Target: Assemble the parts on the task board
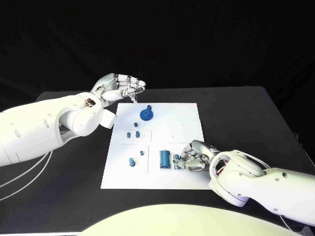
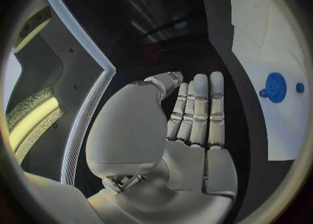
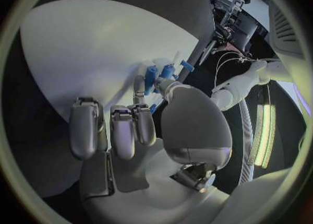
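The right hand (image 1: 194, 156) is held above the task board (image 1: 173, 132) near its near right corner, with its fingers curled around a small blue part (image 1: 177, 161); just beside it lies a blue cylinder (image 1: 163, 158), and more blue pegs (image 1: 131, 161) stand towards the near left corner. Further away, small pegs (image 1: 133, 133) stand towards the left edge of the board and a blue gear (image 1: 147, 114) lies close to its far edge. The left hand (image 1: 119, 88) hangs above the table (image 1: 235, 113) at the far left corner of the board, fingers nearly straight and holding nothing, and I can read no writing anywhere.
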### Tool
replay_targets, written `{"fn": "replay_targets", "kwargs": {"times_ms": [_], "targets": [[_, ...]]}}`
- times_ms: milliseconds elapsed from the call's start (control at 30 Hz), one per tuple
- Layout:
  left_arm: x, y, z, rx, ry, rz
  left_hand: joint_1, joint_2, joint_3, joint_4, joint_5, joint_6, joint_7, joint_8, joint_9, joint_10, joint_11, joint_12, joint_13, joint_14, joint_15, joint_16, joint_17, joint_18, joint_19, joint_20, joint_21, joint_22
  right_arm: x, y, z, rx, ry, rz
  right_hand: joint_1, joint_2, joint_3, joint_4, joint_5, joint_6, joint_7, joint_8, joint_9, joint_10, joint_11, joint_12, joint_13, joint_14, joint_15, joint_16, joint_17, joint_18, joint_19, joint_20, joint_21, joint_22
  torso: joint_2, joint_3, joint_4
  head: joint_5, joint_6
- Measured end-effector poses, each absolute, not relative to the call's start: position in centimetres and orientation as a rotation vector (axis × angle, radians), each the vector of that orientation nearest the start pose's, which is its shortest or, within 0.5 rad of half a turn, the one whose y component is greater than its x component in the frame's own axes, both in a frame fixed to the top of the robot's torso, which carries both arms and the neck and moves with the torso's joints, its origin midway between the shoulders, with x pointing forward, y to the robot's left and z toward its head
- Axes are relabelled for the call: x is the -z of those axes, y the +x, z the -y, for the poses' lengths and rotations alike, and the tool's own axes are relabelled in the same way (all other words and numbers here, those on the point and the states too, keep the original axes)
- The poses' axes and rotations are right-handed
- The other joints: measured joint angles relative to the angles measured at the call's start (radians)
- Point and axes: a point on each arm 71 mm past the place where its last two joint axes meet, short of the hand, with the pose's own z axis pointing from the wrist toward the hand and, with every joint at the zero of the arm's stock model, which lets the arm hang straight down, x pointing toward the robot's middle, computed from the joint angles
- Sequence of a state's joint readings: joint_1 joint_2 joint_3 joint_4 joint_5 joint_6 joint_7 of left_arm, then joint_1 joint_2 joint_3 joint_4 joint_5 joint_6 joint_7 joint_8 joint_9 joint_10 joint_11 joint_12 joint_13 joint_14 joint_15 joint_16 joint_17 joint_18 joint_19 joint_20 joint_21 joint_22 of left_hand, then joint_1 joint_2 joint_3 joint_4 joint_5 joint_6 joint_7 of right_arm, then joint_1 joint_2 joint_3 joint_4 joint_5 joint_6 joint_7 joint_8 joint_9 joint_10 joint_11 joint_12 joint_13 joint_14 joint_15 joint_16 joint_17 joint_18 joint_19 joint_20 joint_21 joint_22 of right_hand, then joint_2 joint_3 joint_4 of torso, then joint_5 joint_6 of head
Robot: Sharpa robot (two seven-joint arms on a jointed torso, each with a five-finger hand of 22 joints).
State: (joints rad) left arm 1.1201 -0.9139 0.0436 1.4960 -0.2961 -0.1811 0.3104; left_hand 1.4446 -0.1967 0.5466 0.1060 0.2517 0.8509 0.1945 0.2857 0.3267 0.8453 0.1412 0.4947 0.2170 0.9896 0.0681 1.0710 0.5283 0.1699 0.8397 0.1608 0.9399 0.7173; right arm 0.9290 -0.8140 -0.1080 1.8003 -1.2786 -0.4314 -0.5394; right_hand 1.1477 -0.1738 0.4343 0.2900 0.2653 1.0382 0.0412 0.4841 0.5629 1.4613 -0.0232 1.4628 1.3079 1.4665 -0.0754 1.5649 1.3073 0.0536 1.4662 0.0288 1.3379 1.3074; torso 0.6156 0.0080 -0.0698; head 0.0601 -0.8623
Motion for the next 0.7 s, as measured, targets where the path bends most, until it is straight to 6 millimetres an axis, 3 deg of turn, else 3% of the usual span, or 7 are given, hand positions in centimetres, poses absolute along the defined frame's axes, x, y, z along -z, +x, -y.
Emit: {"fn": "replay_targets", "kwargs": {"times_ms": [400, 700], "targets": [[18.88, 48.54, -24.24, 1.468, -0.877, -1.570, 0.000, 0.000, 0.000, 0.000, 0.000, 0.000, 0.000, 0.004, -0.001, 0.000, 0.000, 0.000, -0.001, 0.000, 0.000, 0.000, -0.001, 0.000, 0.000, 0.000, 0.000, 0.000, 30.05, 35.44, 13.66, -0.634, 0.293, -2.116, -0.091, -0.018, -0.071, 0.003, 0.000, 0.000, 0.000, 0.000, 0.000, 0.000, 0.000, 0.000, 0.000, 0.000, 0.000, 0.000, 0.001, 0.000, 0.000, 0.000, 0.000, 0.000, 0.000, 0.0001, -0.0003, 0.001, -0.002], [18.89, 48.54, -24.25, 1.467, -0.878, -1.571, 0.000, 0.000, 0.000, 0.000, 0.000, 0.000, 0.000, 0.004, -0.001, 0.000, 0.000, 0.000, -0.001, 0.000, 0.000, 0.000, -0.001, 0.000, 0.000, 0.000, 0.000, 0.000, 30.03, 35.46, 13.66, -0.635, 0.298, -2.110, -0.121, -0.013, -0.100, 0.004, 0.000, 0.000, 0.000, 0.000, -0.002, 0.000, 0.000, 0.000, 0.000, 0.000, 0.000, 0.000, 0.001, 0.000, 0.000, 0.000, 0.000, 0.001, 0.000, 0.0000, -0.0011, 0.001, -0.001]]}}
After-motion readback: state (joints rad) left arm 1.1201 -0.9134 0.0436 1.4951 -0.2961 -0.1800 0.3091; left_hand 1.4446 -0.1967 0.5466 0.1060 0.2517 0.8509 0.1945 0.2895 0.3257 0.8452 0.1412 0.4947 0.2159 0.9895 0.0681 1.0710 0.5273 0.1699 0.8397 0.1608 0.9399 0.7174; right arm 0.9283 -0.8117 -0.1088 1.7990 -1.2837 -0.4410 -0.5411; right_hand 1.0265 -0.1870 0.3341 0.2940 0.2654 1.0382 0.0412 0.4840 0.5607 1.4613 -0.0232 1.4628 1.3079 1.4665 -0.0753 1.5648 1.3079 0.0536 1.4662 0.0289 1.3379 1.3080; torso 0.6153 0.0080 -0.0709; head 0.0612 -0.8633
